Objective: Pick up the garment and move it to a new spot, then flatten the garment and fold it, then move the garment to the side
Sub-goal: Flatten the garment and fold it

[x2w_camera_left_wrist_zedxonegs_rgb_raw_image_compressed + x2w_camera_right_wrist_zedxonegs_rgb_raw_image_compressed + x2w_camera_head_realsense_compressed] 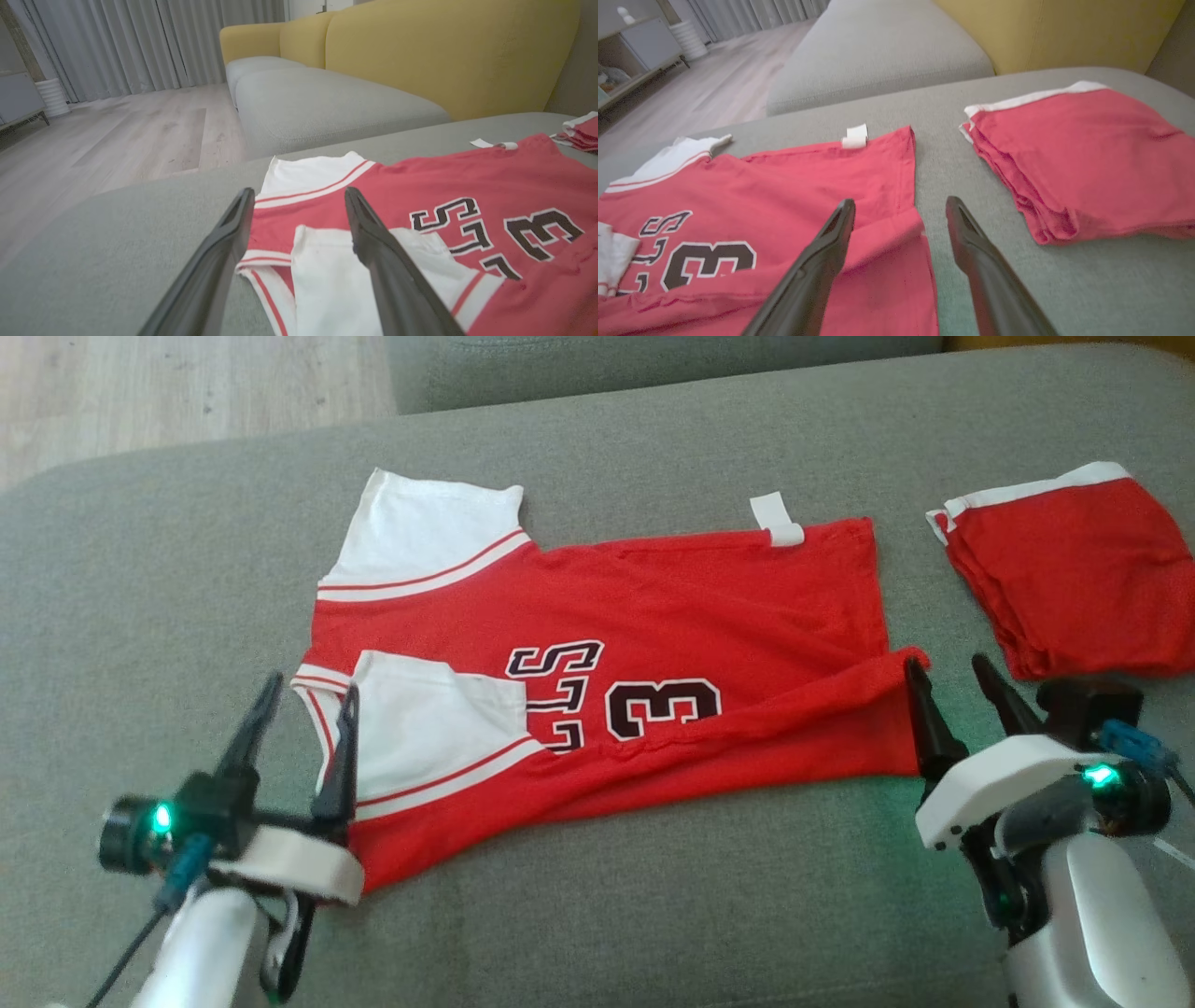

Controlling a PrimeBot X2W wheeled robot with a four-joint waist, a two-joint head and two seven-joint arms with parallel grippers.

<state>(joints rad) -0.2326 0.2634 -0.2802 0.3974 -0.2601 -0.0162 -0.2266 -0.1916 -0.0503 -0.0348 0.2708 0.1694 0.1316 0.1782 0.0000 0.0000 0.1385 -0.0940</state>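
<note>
fold in progress on the red jersey (709,607): its near long edge and near sleeve (322,280) are already turned in over the chest. the job for both sets of fingers now looks to be a matched pinch at the jersey's two ends. each pair should close on every layer at the fold line. the two should then lift and carry together, so the cloth runs taut between them and the crease comes out straight. a grip on the top layer alone would likely let the lower one sag and spoil the fold.

the left gripper (310,691) has its two dark fingers spread wide and holds nothing. they straddle the jersey's collar end, one finger over the white turned-in sleeve, the other just off the jersey's edge. whether the tips touch the cloth cannot be told.

the right gripper (945,665) is likewise spread and empty. one finger is at the jersey's near hem corner, the other just beyond the hem.

the jersey, its number 3 showing, lies flat and sideways on the grey cushion (653,915). a white tag (777,519) sticks out at its far hem corner. beyond the jersey's hem, apart from it, sits a folded red garment (1074,579).
</note>
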